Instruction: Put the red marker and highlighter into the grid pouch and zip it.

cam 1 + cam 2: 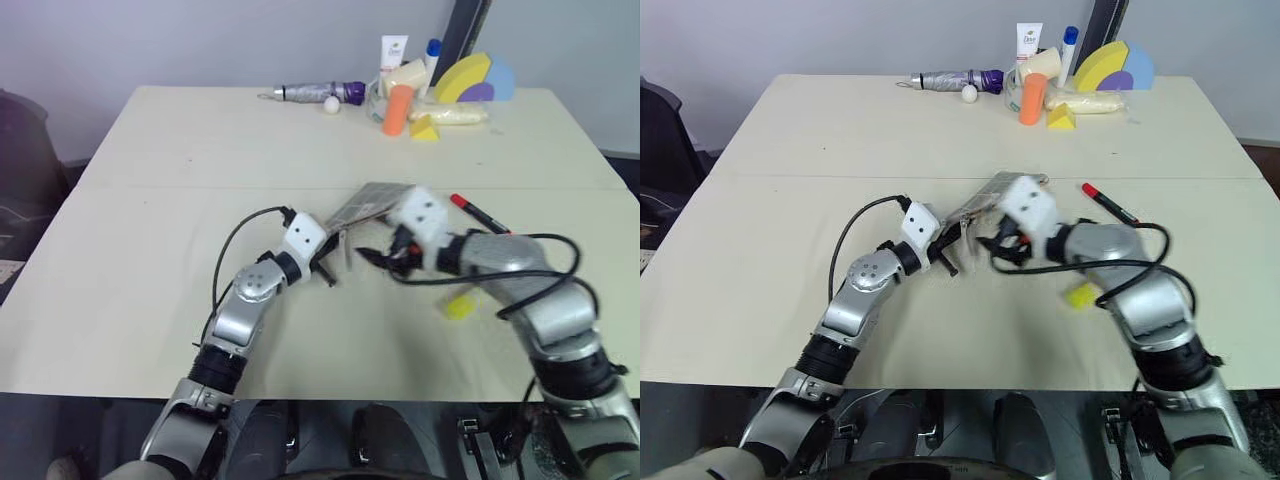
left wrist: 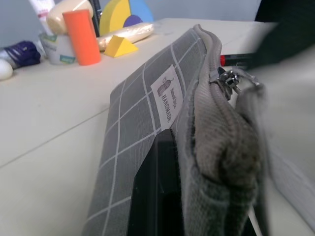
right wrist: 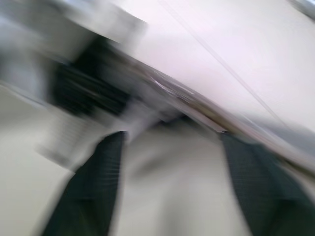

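The left pincer (image 1: pixel 335 262) is clamping shut on one end of the pouch (image 1: pixel 365 207), holding that edge up off the worktop (image 1: pixel 150 200); in the left wrist view the grey gridded fabric (image 2: pixel 142 128) is standing on edge just past the fingers, its white label (image 2: pixel 167 96) facing outward and the zip slider (image 2: pixel 227 79) sitting at the top seam, beyond the pincer.

The right pincer (image 1: pixel 372 256) is hovering just beside the left one, facing it across a small gap, close to the pouch's near edge. Its two black fingers (image 3: pixel 93 187) are standing well apart in the right wrist view, with nothing between them.

The marker (image 1: pixel 478 213) is lying flat on the worktop, beyond the right arm and on its outer side, apart from the pouch. The highlighter (image 1: pixel 459 305) is lying beside the right forearm, behind that pincer; its yellow cap is what catches the eye.
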You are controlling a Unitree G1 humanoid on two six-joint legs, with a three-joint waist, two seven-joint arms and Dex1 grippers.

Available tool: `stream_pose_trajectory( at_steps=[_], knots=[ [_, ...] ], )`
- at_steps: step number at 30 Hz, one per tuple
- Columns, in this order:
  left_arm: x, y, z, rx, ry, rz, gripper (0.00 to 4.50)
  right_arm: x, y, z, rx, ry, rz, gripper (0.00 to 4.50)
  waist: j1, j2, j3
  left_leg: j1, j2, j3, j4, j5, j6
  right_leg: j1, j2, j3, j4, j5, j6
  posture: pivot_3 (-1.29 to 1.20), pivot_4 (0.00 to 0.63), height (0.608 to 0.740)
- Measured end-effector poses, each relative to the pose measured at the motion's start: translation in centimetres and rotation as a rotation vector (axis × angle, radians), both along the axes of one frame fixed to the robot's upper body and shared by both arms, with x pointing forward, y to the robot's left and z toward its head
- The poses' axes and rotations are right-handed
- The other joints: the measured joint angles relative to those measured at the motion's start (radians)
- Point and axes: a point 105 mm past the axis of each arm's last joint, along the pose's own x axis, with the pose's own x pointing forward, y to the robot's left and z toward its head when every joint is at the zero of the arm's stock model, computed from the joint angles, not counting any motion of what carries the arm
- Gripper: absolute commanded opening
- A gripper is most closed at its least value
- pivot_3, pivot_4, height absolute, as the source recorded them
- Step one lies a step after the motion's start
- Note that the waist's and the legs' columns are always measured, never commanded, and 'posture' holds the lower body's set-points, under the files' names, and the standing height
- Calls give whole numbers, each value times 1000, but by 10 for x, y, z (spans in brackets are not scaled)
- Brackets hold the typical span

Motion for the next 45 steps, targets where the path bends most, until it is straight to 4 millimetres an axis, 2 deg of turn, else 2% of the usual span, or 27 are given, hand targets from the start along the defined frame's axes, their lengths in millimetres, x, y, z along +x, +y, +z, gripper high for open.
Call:
stream_pose_trajectory(
  at_steps=[4, 8, 15, 17, 19, 22, 26, 29, 31, 33, 39, 42, 45],
  knots=[
    [-1, 11, -2, 60, -12, -19, 0, 19, -67, -13, 56, 39, -299, 3286, -1, 0, 0, 0, 0, 0, 0, 0, 0, 0, 0, 0, 0, 0, 0, 0, 150, 740],
    [-3, 14, -4, 80, -9, -30, 0, 36, -120, -26, 105, 53, -529, 3286, 0, 0, 0, 0, 0, 1, 0, 0, 0, 0, 0, 0, 0, 0, 0, 0, 150, 740],
    [-7, 13, -6, 71, -3, -33, 0, 60, -162, -37, 134, 65, -665, 3286, -2, 0, 0, 0, 0, 2, 0, 0, 0, 0, 1, 0, 0, 0, 0, 0, 150, 740],
    [-8, 12, -6, 68, -1, -34, 0, 64, -167, -42, 160, 95, -684, 3286, -1, 1, 0, 0, 0, 2, 0, 0, 0, 0, 2, 0, 0, 0, 0, 0, 150, 740],
    [-9, 12, -6, 67, 2, -35, 0, 65, -169, -48, 185, 133, -697, 3286, 0, 1, 0, 0, 0, 2, 0, 0, 0, 1, 1, 0, 0, 0, 0, 0, 150, 740],
    [-9, 11, -6, 65, 1, -35, 0, 64, -171, -54, 234, 175, -707, 2470, 1, 0, 0, 1, 0, 2, 0, 0, 0, 1, 1, 0, 0, 0, 0, 0, 150, 740],
    [-10, 11, -6, 63, 4, -33, 0, 62, -167, -54, 268, 202, -690, 472, 1, 1, 0, 1, 0, 2, 0, 0, 0, 2, 1, 0, 0, 0, 0, 0, 150, 740],
    [-9, 11, -6, 57, 5, -31, 0, 57, -164, -54, 252, 195, -670, 405, 2, 1, 0, 1, 0, 1, 0, 0, 0, 2, 1, 0, 0, 0, 0, 0, 150, 740],
    [-9, 10, -5, 52, 4, -31, 0, 48, -158, -53, 159, 165, -605, 405, 5, 1, 0, 0, 0, 1, 0, 0, 0, 1, 1, 0, 0, 0, 0, 0, 150, 740],
    [-8, 11, -3, 49, 2, -27, 0, 38, -145, -48, 61, 125, -499, 405, 4, 1, 0, 0, 0, 1, 0, 0, 1, 1, 1, 0, 0, 0, 0, 0, 150, 740],
    [-6, 10, 0, 13, 16, -21, 0, 5, -96, -4, -80, -24, -174, 405, 4, 1, 0, 1, 1, 0, 0, 0, 1, 2, 2, 0, 0, 0, 0, 0, 150, 740],
    [-5, 11, 1, 10, 15, -20, 0, -8, -73, 4, -85, -41, -56, 405, 4, 0, 0, 1, 1, 0, 1, 0, 1, 2, 1, 0, 0, 0, 0, 0, 150, 740],
    [-5, 11, 1, 9, 16, -22, 0, -12, -66, 6, -82, -40, -23, 405, 4, 0, 0, 1, 1, 0, 1, 0, 1, 2, 1, 0, 0, 0, 0, 0, 150, 740]
  ],
)
